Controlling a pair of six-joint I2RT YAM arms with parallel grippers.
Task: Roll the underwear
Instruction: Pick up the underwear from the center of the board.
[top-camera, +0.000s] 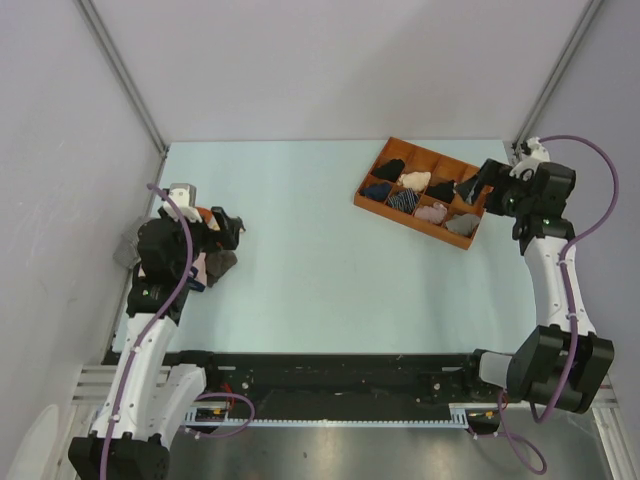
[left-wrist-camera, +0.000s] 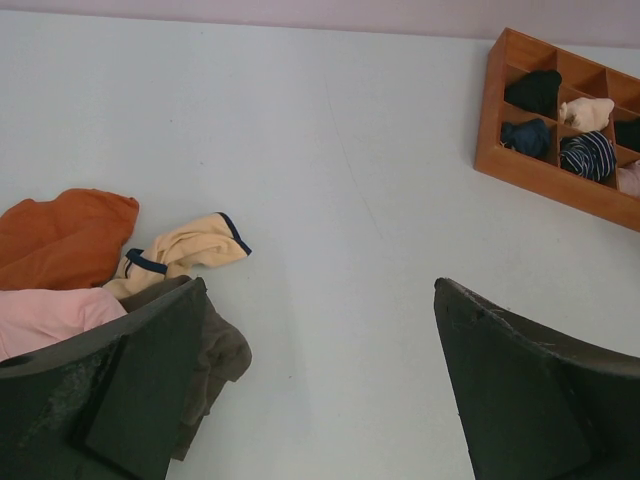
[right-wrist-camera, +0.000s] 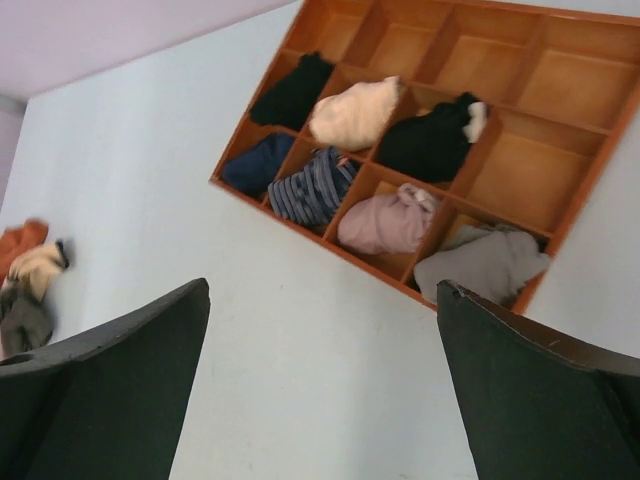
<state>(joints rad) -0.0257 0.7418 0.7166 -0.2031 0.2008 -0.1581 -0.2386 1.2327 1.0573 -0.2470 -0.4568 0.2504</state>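
The underwear (left-wrist-camera: 50, 318), light pink fabric, lies crumpled in a small pile of clothes at the table's left side, partly hidden by my left finger. It also shows as a pink patch in the top view (top-camera: 199, 268). My left gripper (left-wrist-camera: 318, 300) is open and empty, hovering over the pile, and shows in the top view (top-camera: 226, 228). My right gripper (right-wrist-camera: 322, 300) is open and empty, above the table beside the wooden tray; in the top view (top-camera: 478, 184) it sits over the tray's right end.
The pile also holds an orange cloth (left-wrist-camera: 60, 235), a beige-cream cloth with navy edging (left-wrist-camera: 190, 245) and a brown cloth (left-wrist-camera: 220, 355). A wooden compartment tray (top-camera: 410, 222) with several rolled garments stands at the back right, and shows in the right wrist view (right-wrist-camera: 300, 225).
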